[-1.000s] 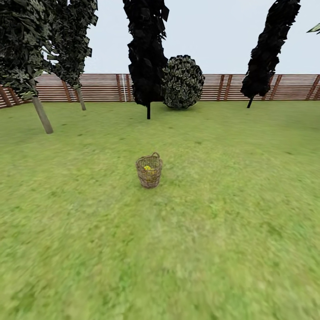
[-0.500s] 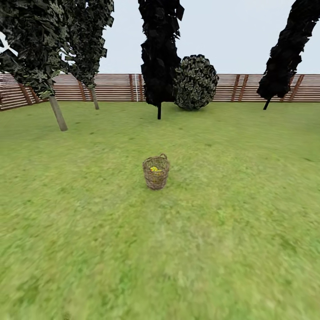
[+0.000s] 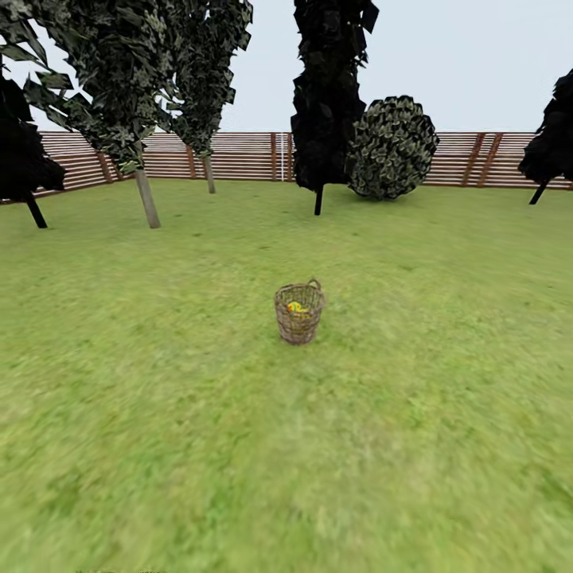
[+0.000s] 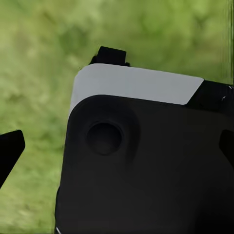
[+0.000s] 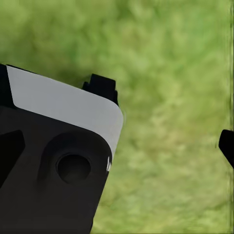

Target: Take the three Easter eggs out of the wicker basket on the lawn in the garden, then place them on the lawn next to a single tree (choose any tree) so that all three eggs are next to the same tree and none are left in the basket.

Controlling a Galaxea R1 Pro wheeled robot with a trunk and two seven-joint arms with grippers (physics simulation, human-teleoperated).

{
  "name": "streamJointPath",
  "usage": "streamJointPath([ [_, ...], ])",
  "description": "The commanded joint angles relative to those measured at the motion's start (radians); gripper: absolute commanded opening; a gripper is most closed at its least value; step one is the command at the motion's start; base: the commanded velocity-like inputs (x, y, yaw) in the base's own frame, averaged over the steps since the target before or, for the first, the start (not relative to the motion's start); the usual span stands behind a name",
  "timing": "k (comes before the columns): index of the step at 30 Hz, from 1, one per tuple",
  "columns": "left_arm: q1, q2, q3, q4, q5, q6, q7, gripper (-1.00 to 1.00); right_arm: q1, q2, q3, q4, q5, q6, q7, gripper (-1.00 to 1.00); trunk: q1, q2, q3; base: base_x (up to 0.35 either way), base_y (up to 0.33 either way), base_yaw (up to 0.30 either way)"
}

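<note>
1. Far left in the head view: thin black-trunked tree with black foliage, a valid drop spot.
2. Next right: tree with a straight pale grey-beige trunk and dark yellow-flecked foliage, standing well apart from the basket; a second similar trunk farther back by the reddish-brown slatted wooden fence.
3. Centre: small round brown open-weave wicker basket upright on the mottled green lawn, some way ahead; yellow Easter eggs glimpsed inside, count impossible to tell.
4. Right of centre: black-foliaged tree, then a round grey-green bush.
5. Wrist views: dark robot housing over blurred grass; left gripper and right gripper state impossible to tell, fingers barely in frame.
6. Risks, as judgement: stopping short or off-line and leaving the basket beyond reach; bumping and tipping the light basket with the base; scattering eggs between the two pale trunks.
</note>
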Motion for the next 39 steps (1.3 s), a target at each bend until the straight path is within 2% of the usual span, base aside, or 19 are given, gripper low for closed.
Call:
streamJointPath([
  [1,0.0,0.0,0.004,-0.002,0.005,0.006,0.004,1.0,-0.001,0.0,0.008,0.001,0.003,0.002,0.0,1.0,0.0,0.0,-0.001,0.157,-0.326,0.292],
  [19,0.0,0.0,0.003,-0.002,0.002,0.005,0.005,1.0,-0.001,0.0,0.008,0.001,0.003,0.002,0.0,1.0,0.0,0.0,-0.001,0.245,-0.265,0.284],
  [39,0.0,0.0,0.003,-0.002,0.002,0.004,0.005,1.0,-0.001,0.0,0.008,0.001,0.002,0.002,0.0,1.0,0.0,0.0,-0.001,0.27,-0.245,0.013],
])
